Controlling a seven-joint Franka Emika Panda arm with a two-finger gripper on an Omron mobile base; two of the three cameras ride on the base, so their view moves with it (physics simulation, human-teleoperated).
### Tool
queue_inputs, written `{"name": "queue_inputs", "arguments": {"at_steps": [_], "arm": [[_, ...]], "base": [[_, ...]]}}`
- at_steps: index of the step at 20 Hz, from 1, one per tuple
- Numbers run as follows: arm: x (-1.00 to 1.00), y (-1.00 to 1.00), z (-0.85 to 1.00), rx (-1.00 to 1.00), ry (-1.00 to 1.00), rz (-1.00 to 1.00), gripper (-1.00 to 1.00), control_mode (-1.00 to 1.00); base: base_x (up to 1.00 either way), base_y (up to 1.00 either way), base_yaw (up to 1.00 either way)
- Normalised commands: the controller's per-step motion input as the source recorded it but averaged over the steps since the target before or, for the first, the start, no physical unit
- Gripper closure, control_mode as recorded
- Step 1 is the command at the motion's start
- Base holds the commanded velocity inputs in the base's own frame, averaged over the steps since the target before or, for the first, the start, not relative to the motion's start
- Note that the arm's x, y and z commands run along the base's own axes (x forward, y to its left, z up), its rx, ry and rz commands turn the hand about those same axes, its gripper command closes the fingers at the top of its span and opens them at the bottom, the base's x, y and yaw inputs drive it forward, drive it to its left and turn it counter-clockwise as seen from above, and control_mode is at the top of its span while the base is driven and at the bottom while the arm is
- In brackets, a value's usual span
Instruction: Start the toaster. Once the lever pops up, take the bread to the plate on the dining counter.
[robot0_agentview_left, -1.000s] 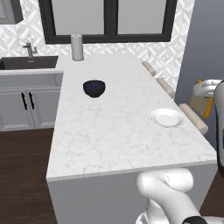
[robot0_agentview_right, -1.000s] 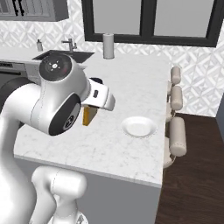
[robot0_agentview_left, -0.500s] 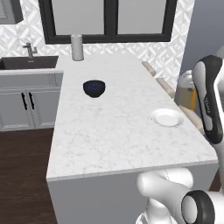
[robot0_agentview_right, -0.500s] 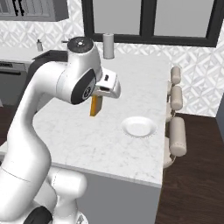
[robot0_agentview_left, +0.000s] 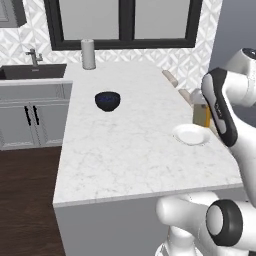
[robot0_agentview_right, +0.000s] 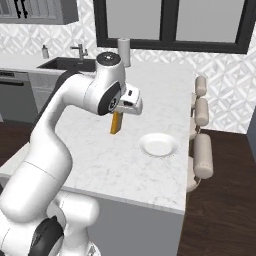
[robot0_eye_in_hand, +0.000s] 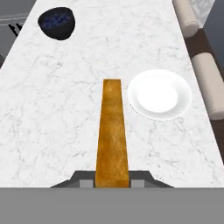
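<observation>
My gripper (robot0_agentview_right: 118, 116) is shut on the bread (robot0_agentview_right: 116, 123), a golden-tan slice held on edge above the dining counter (robot0_agentview_right: 105, 160). In the hand view the bread (robot0_eye_in_hand: 112, 135) runs up from between the fingertips of the gripper (robot0_eye_in_hand: 112, 181), just left of the white plate (robot0_eye_in_hand: 159, 94). The plate (robot0_agentview_right: 159, 145) sits bare near the counter's right edge, to the right of the hanging slice. From the left base view, the bread (robot0_agentview_left: 201, 114) peeks out behind my forearm, just beyond the plate (robot0_agentview_left: 191, 135). The toaster and its lever are out of view.
A dark blue bowl (robot0_agentview_left: 107, 100) stands mid-counter, farther back and to the left. A paper towel roll (robot0_agentview_left: 88, 54) is at the far end by the window. Padded stools (robot0_agentview_right: 202, 155) line the counter's right side. A sink (robot0_agentview_left: 32, 71) lies back left.
The arm has swung out over the counter, carrying the bread toward the plate. The grip has stayed shut on it. Plate and bowl have not moved.
</observation>
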Motion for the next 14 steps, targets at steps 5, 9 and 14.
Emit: {"name": "queue_inputs", "arguments": {"at_steps": [5, 9, 14], "arm": [[0.84, -0.26, -0.35, 0.05, 0.0, 0.0, 1.0, -1.0], [1.0, -0.54, -0.35, 0.12, 0.02, 0.0, 1.0, -1.0], [0.94, -0.55, -0.35, 0.14, 0.07, 0.01, 1.0, -1.0]], "base": [[0.0, 0.0, 0.0], [0.0, 0.0, 0.0], [0.0, 0.0, 0.0]]}}
